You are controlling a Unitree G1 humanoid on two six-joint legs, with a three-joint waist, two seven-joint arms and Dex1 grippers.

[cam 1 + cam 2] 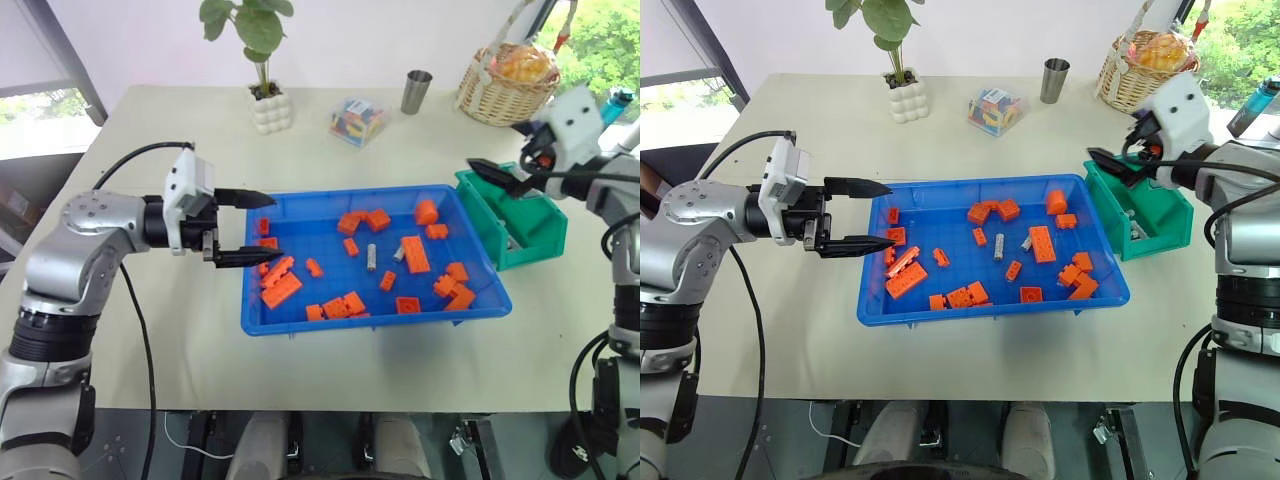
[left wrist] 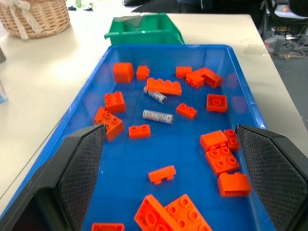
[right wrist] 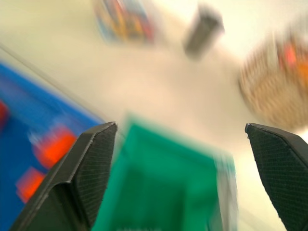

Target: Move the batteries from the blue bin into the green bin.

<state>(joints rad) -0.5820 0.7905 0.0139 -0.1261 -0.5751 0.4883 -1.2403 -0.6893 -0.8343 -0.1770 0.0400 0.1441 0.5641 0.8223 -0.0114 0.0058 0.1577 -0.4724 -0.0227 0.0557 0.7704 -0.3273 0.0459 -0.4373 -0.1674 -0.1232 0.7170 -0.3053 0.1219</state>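
Two batteries (image 1: 371, 257) lie mid blue bin (image 1: 300, 322); right gripper (image 1: 1108, 166), spread and empty, hovers above green bin (image 1: 540, 235); next, return for another.

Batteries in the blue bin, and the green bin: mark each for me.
Battery (image 2: 157, 116): left wrist view, middle of its barrel.
Second battery (image 2: 155, 95): left wrist view, middle of its barrel.
Green bin (image 1: 540, 224): left eye view, its far side wall.

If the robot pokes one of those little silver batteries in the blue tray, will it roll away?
Probably: the batteries are smooth round cylinders lying flat on the blue bin's slick floor. The orange bricks nearby would likely stop them soon.
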